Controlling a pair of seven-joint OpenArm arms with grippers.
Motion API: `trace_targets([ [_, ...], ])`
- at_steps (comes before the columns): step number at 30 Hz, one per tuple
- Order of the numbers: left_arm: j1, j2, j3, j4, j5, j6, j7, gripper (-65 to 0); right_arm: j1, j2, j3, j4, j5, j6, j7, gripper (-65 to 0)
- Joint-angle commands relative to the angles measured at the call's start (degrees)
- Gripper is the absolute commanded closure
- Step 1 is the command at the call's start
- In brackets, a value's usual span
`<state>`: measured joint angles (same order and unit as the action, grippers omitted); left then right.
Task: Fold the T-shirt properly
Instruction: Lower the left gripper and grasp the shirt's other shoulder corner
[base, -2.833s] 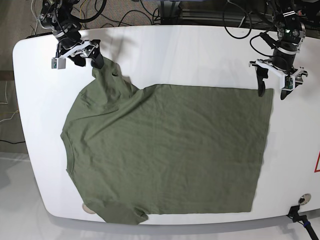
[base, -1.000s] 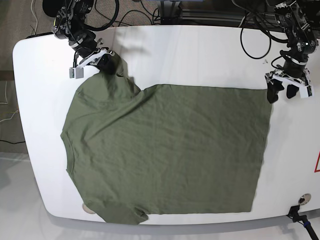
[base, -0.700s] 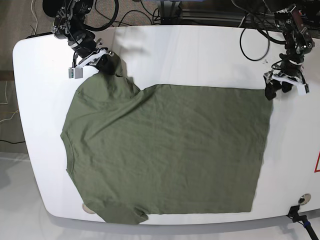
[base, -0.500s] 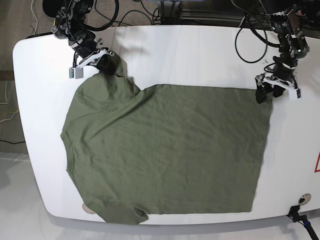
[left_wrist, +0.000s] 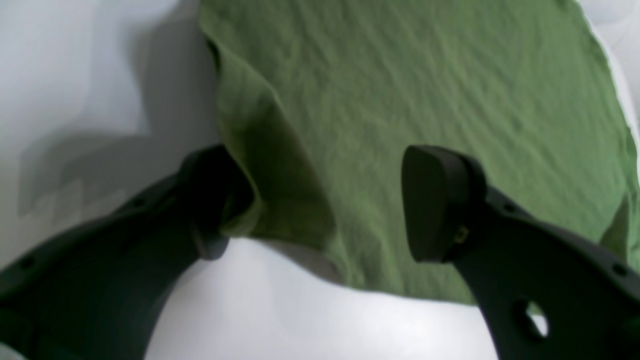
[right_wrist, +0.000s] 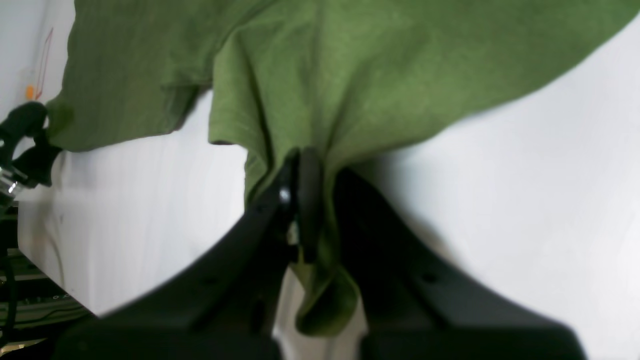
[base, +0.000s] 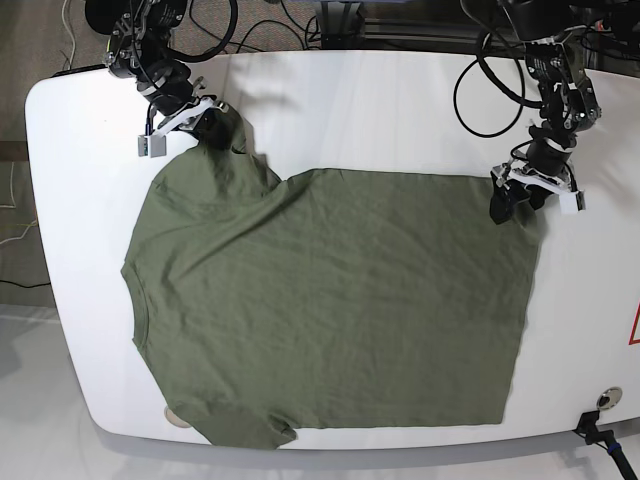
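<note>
Where cables (base: 480, 70) trail, T-shirt (base: 330, 300) covers table (base: 380, 110).

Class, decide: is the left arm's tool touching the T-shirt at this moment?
Touching. In the left wrist view the open left tool straddles the T-shirt corner, and one finger presses against the lifted fold of cloth.

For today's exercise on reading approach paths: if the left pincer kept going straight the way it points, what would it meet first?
The T-shirt. The left pincer is open and already straddles its raised corner fold, so the olive fabric lies directly ahead; the white table beneath would likely follow, though depth is unclear.
</note>
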<state>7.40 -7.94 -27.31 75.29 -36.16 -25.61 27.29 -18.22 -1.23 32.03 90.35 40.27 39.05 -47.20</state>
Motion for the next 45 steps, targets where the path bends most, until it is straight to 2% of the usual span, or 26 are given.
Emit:
trace_targets([
  [1,-0.23,-0.45,0.01,-0.17,-0.01,0.15,0.54,-47.5,0.06,0.4,0.1,0.95,1.0,0.82,0.83,0.0],
  [20,-2.87,-0.45,1.6,-1.66,0.07,0.24,0.45,-47.1,0.06,0.4,0.1,0.95,1.35,0.91,0.83,0.0],
  [21,-2.87,-0.45,1.6,-1.66,0.07,0.24,0.36,-45.3,0.06,0.4,0.1,0.95,1.35,0.91,0.83,0.0],
  [22,-2.87,-0.45,1.6,-1.66,0.07,0.33,0.36,-40.3,0.06,0.4,0.19,0.95,1.35,0.91,0.83,0.0],
  [27,-3.22,-0.45,1.42,-1.75,-0.01,0.33,0.1,-7.6,-0.02,0.4,0.19,0.95,1.35,0.91,0.83,0.0],
  [29,-4.1,-0.45,1.33,-1.75,-0.01,0.33,0.1,-0.8,-0.02,0.31,0.28,0.95,1.18,0.91,0.83,0.0],
  [33,-4.45,-0.54,-1.39,-1.75,0.16,0.42,0.1,0.0,-0.11,0.31,0.28,0.95,1.09,0.91,0.83,0.0],
  [40,-4.01,-0.71,-1.22,-1.31,0.25,0.42,0.45,0.0,-0.11,0.4,0.36,1.21,1.09,0.91,0.91,0.0],
  [45,-0.15,-0.63,-1.22,2.03,0.07,0.24,0.54,0.0,-2.22,0.31,0.54,4.29,1.18,0.91,0.91,0.0],
])
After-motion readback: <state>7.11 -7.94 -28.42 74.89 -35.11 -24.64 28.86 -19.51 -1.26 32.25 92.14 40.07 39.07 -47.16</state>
